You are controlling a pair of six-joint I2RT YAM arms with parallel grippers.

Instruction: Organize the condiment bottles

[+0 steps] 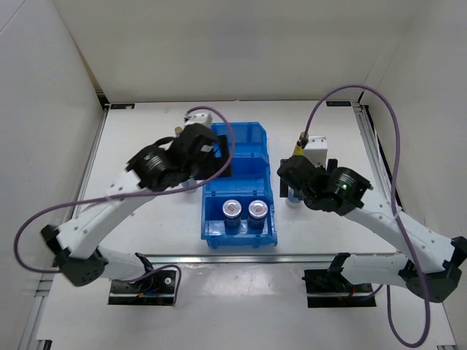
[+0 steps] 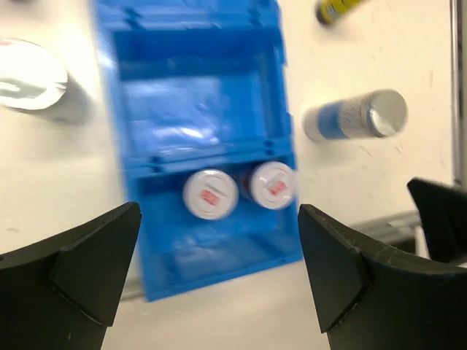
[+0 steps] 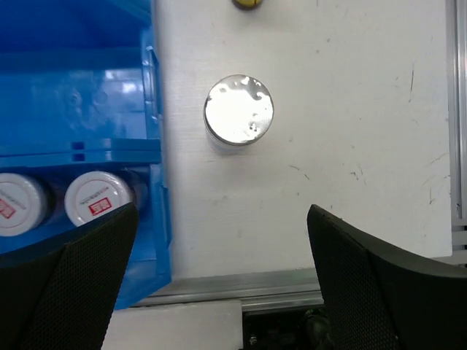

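Note:
Two short silver jars with red-marked lids [image 1: 232, 210] [image 1: 256, 210] stand side by side in the near compartment of the blue bin [image 1: 219, 237]. The left wrist view shows them [image 2: 210, 194] [image 2: 272, 184] ahead of my open, empty left gripper [image 2: 219, 277], which hovers over the bin [image 1: 216, 162]. One white-blue cylinder [image 2: 354, 120] stands right of the bin, another's silver lid [image 2: 29, 75] left of it. My right gripper [image 3: 219, 277] [image 1: 292, 175] is open and empty above the table, near the right cylinder [image 3: 238, 109]. An amber bottle [image 2: 337, 9] lies farther back.
The bin's middle compartment [image 2: 182, 109] and far compartment [image 1: 244, 138] hold nothing that I can see. A metal rail [image 3: 241, 292] runs along the table's near edge. White walls close in the table on three sides.

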